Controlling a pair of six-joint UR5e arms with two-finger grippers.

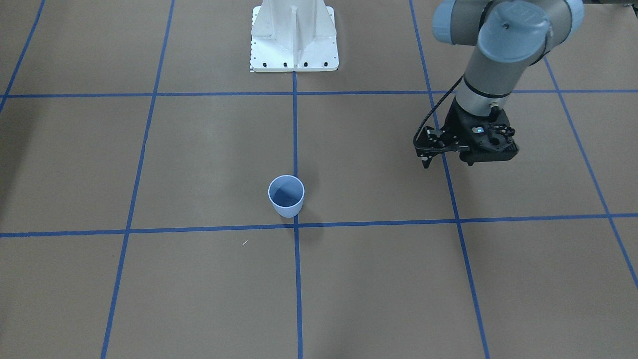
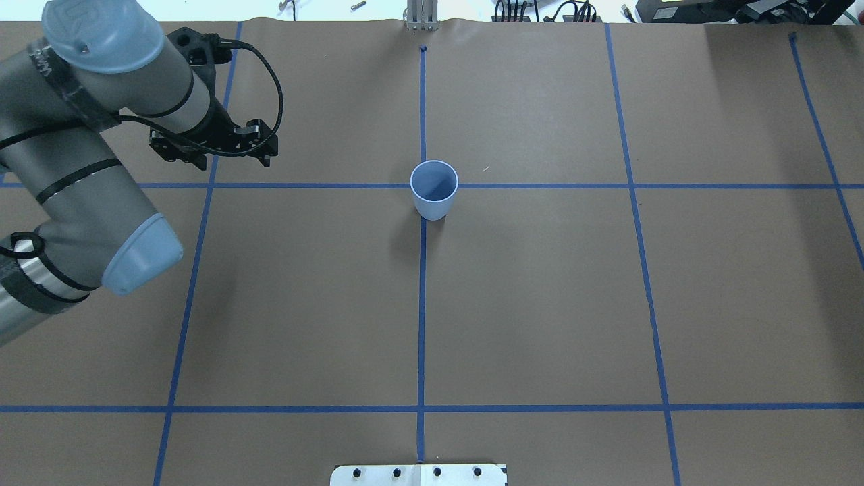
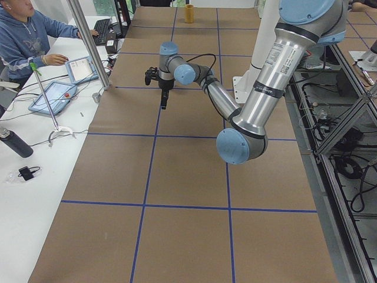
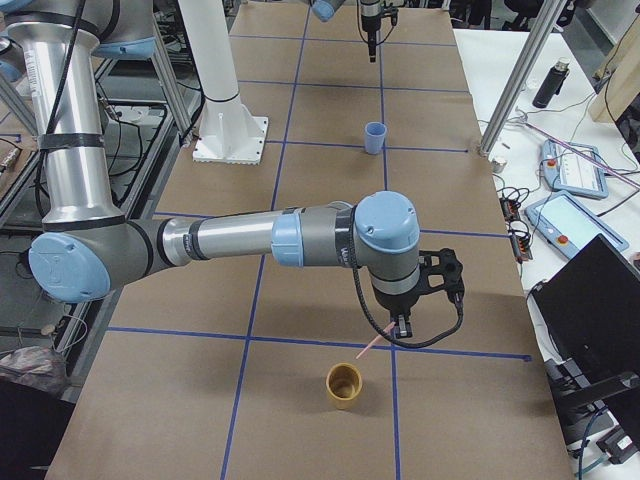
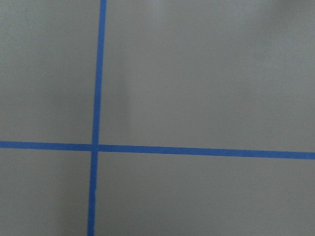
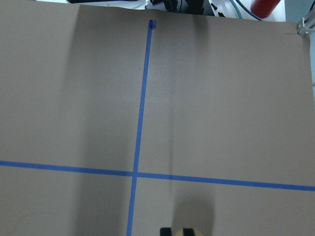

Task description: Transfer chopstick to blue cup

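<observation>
- No text, label, brand or number can be read in any view.
- Left arm point(image 3: 272, 59): dark lettering along its grey tube, too small to read.

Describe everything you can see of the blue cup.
The blue cup is a small, pale blue tumbler, plastic by its look, with a round rim wider than its base. It stands upright, mouth up, and the overhead view shows nothing inside it. It sits on the brown paper-covered table, near its middle, close to a crossing of the blue tape lines. Nothing but the table touches it.
</observation>
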